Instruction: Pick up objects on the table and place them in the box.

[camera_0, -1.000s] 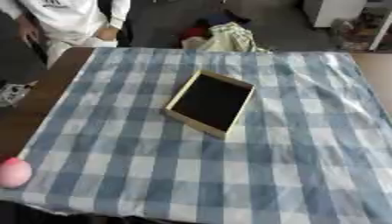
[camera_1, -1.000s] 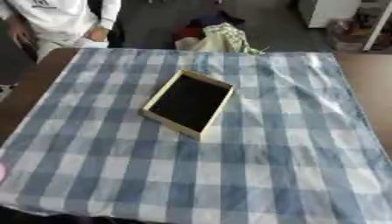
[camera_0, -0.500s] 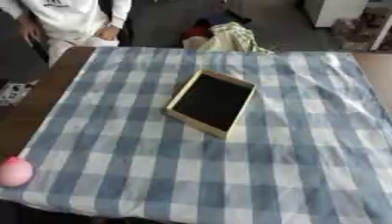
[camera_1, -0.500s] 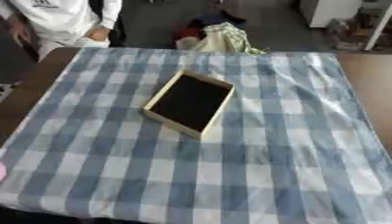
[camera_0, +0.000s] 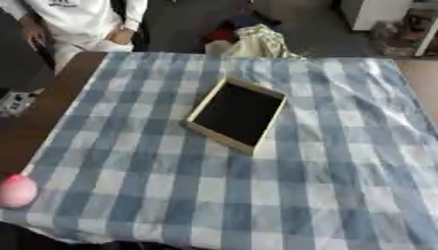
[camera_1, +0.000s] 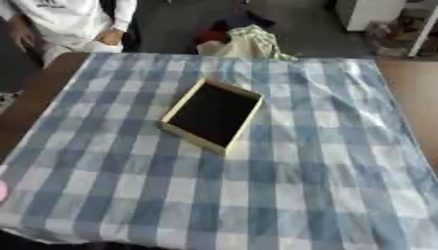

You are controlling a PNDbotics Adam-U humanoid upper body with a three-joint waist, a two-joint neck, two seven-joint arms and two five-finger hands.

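Blue-and-white checked cloth [camera_0: 282, 195] covers the surface. At the lower left edge sits a pink ball [camera_0: 17, 191], half off the cloth; it looks light, smooth and round, likely to roll, so best cupped around its sides. Mid-frame lies the shallow box [camera_0: 236, 114], dark inside and apparently empty. Neither hand shows, so their fingers cannot be judged.

No part of the robot's body shows in either eye view: no arm, no robot hand.
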